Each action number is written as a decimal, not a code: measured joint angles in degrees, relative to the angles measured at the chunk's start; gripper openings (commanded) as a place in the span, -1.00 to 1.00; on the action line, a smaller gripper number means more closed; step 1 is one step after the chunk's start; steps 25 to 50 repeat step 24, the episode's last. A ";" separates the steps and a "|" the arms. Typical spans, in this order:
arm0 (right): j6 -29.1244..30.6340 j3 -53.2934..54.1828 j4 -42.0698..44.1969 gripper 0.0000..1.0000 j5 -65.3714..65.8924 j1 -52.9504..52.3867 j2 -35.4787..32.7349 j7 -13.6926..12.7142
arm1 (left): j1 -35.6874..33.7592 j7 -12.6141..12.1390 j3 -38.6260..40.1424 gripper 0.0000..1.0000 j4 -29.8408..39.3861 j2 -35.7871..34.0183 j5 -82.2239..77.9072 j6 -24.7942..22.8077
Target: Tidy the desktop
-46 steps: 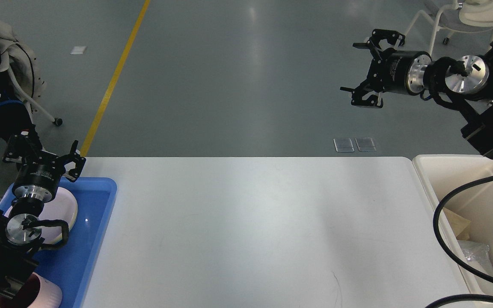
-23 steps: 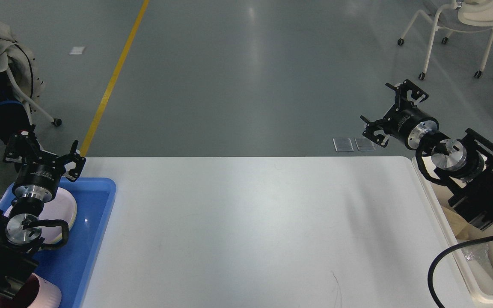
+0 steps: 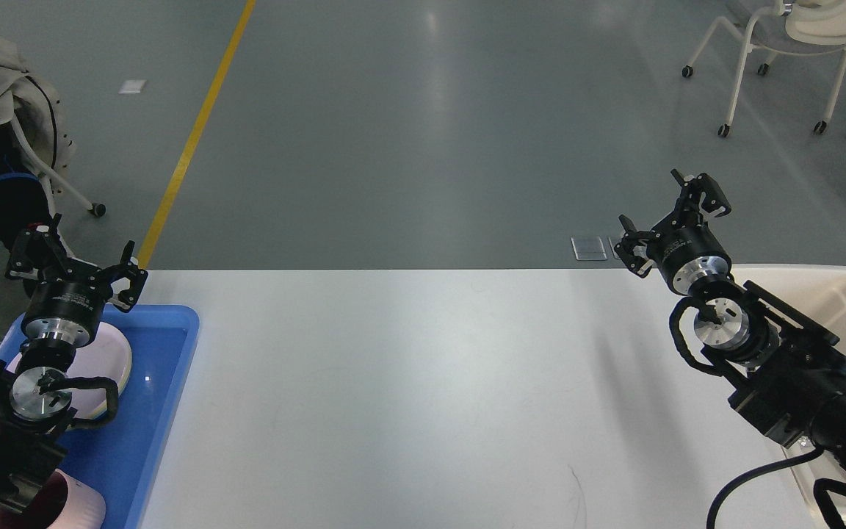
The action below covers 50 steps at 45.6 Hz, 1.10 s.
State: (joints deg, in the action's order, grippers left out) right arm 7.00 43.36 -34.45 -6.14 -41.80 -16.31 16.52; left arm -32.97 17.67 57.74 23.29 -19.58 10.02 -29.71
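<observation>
The wide white surface is seen filling the lower middle of the view, its far edge running straight across at mid-height. At nine o'clock, a blue tray is set along its left side, and a pale plate is carried in the tray, partly covered by the left arm. Down at seven o'clock a pink cup is glimpsed at the tray's near end, cut off by the edge of the view. The left claw is held above the tray's far end, fingers spread wide and nothing gripped. Over at three o'clock, the right claw is poised just past the surface's far right corner, also spread and empty. A cream bin is found beside the surface at four o'clock, largely hidden by the right arm. On the grey floor, a yellow line is traced toward eleven o'clock, and a white chair is parked at one o'clock.
</observation>
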 measured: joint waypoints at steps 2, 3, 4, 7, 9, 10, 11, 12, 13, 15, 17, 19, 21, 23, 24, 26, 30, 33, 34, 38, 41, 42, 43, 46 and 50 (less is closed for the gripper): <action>-0.50 -0.21 -0.03 1.00 0.07 0.41 0.35 1.96 | 0.00 0.00 0.00 0.95 0.00 0.00 0.00 0.00; -0.66 -0.26 -0.02 1.00 0.11 0.55 0.53 3.13 | 0.00 0.00 0.00 0.95 0.00 0.00 0.00 0.00; -0.81 -0.31 0.02 1.00 0.20 0.70 0.72 4.88 | 0.00 0.00 0.00 0.95 0.00 -0.01 0.00 0.00; -0.97 -0.60 0.32 1.00 0.74 1.27 1.00 11.07 | 0.00 0.00 0.00 0.95 0.00 -0.01 0.00 0.00; -1.00 -0.92 0.48 1.00 0.93 1.68 1.10 14.88 | 0.00 0.00 0.00 0.95 0.00 -0.02 0.01 0.00; -1.02 -1.12 0.52 1.00 1.00 1.89 1.19 16.78 | 0.00 0.00 0.00 0.95 0.00 -0.03 0.00 0.00; -1.06 -1.24 0.52 1.00 1.05 2.03 1.28 17.95 | 0.00 0.00 0.00 0.95 0.00 -0.03 0.00 0.00; -1.14 -1.30 0.53 1.00 1.07 2.15 1.41 18.84 | 0.00 0.00 0.00 0.95 0.00 -0.03 0.00 0.00; -1.23 -1.32 0.54 1.00 1.08 2.28 1.62 19.49 | 0.00 0.00 0.00 0.95 0.00 -0.03 0.00 0.00; -1.32 -1.34 0.57 1.00 1.08 2.61 2.28 20.34 | 0.00 0.00 0.00 0.95 0.00 -0.03 0.00 0.00; -1.33 -1.23 0.58 1.00 1.06 3.28 3.24 20.71 | 0.00 0.00 0.00 0.95 0.00 -0.03 0.00 0.00; -1.33 -0.94 0.58 1.00 0.93 3.94 4.02 20.88 | 0.00 0.00 0.00 0.95 0.00 -0.03 0.00 0.00; -1.33 -0.44 0.58 1.00 0.65 4.36 4.60 20.99 | 0.00 0.00 0.00 0.95 0.00 -0.03 0.01 0.00; -1.33 0.31 0.58 1.00 0.32 4.70 5.26 21.05 | 0.00 0.00 0.00 0.95 0.00 -0.02 0.01 0.00; -1.33 0.71 0.58 1.00 0.22 4.86 5.60 21.07 | 0.00 0.00 0.00 0.95 0.00 -0.01 0.00 0.00; -1.33 0.71 0.58 1.00 0.22 4.86 5.60 21.07 | 0.00 0.00 0.00 0.95 0.00 -0.01 0.00 0.00; -1.33 0.71 0.58 1.00 0.22 4.86 5.60 21.07 | 0.00 0.00 0.00 0.95 0.00 -0.01 0.00 0.00; -1.33 0.71 0.58 1.00 0.22 4.86 5.60 21.07 | 0.00 0.00 0.00 0.95 0.00 -0.01 0.00 0.00; -1.33 0.71 0.58 1.00 0.22 4.86 5.60 21.07 | 0.00 0.00 0.00 0.95 0.00 -0.01 0.00 0.00; -1.33 0.71 0.58 1.00 0.22 4.86 5.60 21.07 | 0.00 0.00 0.00 0.95 0.00 -0.01 0.00 0.00; -1.33 0.71 0.58 1.00 0.22 4.86 5.60 21.07 | 0.00 0.00 0.00 0.95 0.00 -0.01 0.00 0.00; -1.33 0.71 0.58 1.00 0.22 4.86 5.60 21.07 | 0.00 0.00 0.00 0.95 0.00 -0.01 0.00 0.00; -1.33 0.71 0.58 1.00 0.22 4.86 5.60 21.07 | 0.00 0.00 0.00 0.95 0.00 -0.01 0.00 0.00; -1.33 0.71 0.58 1.00 0.22 4.86 5.60 21.07 | 0.00 0.00 0.00 0.95 0.00 -0.01 0.00 0.00; -1.33 0.71 0.58 1.00 0.22 4.86 5.60 21.07 | 0.00 0.00 0.00 0.95 0.00 -0.01 0.00 0.00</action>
